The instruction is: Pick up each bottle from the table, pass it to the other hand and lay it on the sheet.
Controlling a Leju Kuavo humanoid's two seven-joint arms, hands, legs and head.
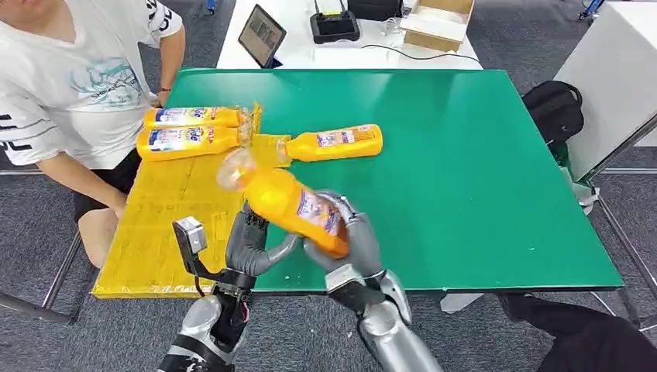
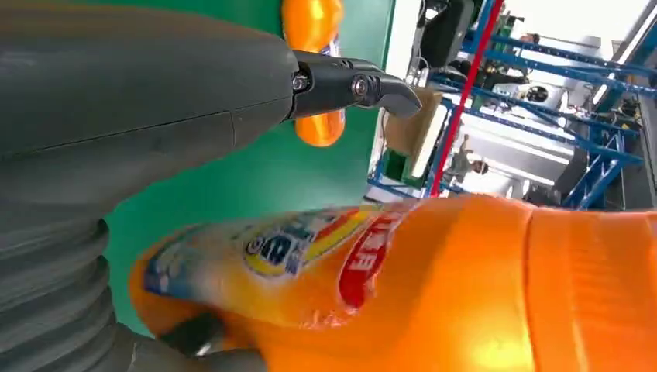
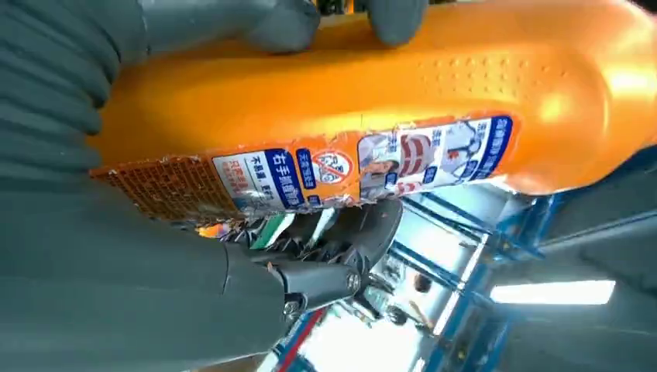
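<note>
My right hand (image 1: 349,236) grips the base end of an orange bottle (image 1: 290,203), holding it tilted above the near edge of the green table (image 1: 480,178), with its cap toward the yellow sheet (image 1: 163,225). The label shows close up on the bottle (image 3: 372,101). My left hand (image 1: 252,242) sits just under the bottle's neck end, fingers spread around the bottle (image 2: 434,294) without closing. Two orange bottles (image 1: 194,116) (image 1: 190,141) lie on the sheet's far end. A third bottle (image 1: 335,143) lies on the table, cap at the sheet's edge.
A person in a white T-shirt (image 1: 70,77) sits at the table's left, close to the sheet. Behind stands a white table with a tablet (image 1: 261,35), a black device (image 1: 335,27) and a cardboard box (image 1: 438,23). A black backpack (image 1: 554,108) lies to the right.
</note>
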